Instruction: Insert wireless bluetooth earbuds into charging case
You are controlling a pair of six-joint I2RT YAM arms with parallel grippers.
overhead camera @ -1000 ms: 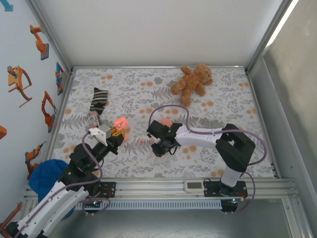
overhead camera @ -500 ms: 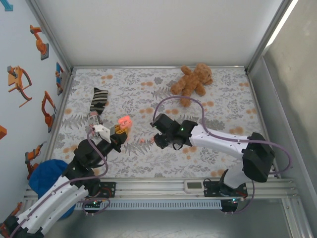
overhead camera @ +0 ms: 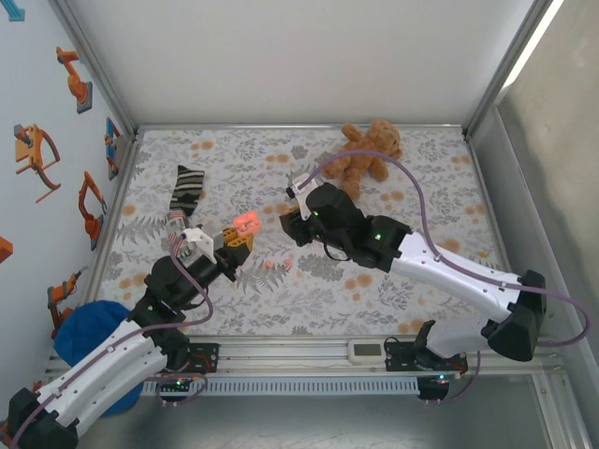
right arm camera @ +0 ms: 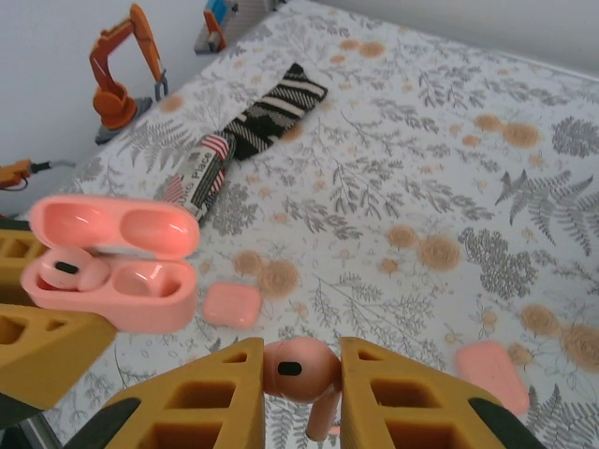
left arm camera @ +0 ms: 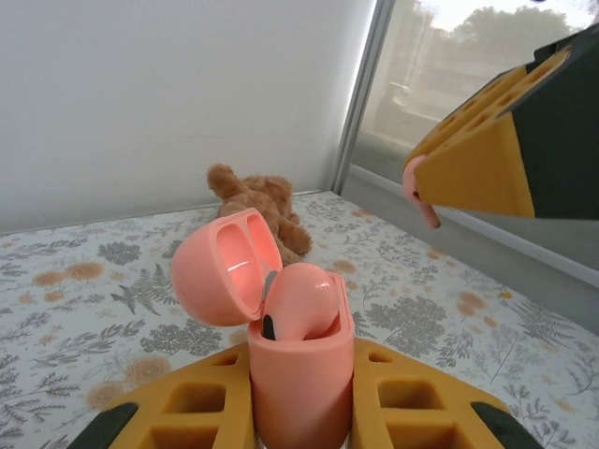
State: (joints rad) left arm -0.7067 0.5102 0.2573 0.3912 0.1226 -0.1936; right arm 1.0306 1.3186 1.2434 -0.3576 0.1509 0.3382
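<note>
My left gripper [left arm camera: 299,379] is shut on a salmon-pink charging case [left arm camera: 301,369], held upright above the cloth with its lid [left arm camera: 220,267] flipped open. One earbud [left arm camera: 299,301] sits in the case. My right gripper [right arm camera: 299,367] is shut on a second earbud [right arm camera: 298,370], stem pointing down. From above, the right gripper [overhead camera: 289,225] hovers just right of the open case [overhead camera: 246,223] and the left gripper [overhead camera: 234,239]. In the right wrist view the case [right arm camera: 117,285] is to the left, with one pocket [right arm camera: 150,278] empty.
Two small closed pink cases [right arm camera: 231,304] [right arm camera: 491,368] lie on the floral cloth under the grippers. A striped sock [overhead camera: 185,192] lies at the left and a teddy bear [overhead camera: 365,150] at the back. Metal frame rails edge the table; a blue object [overhead camera: 89,327] sits near left.
The right arm has lifted and swung away from the near edge with its earbud, closing in on the case. The left arm has carried the open case a little right and farther back.
</note>
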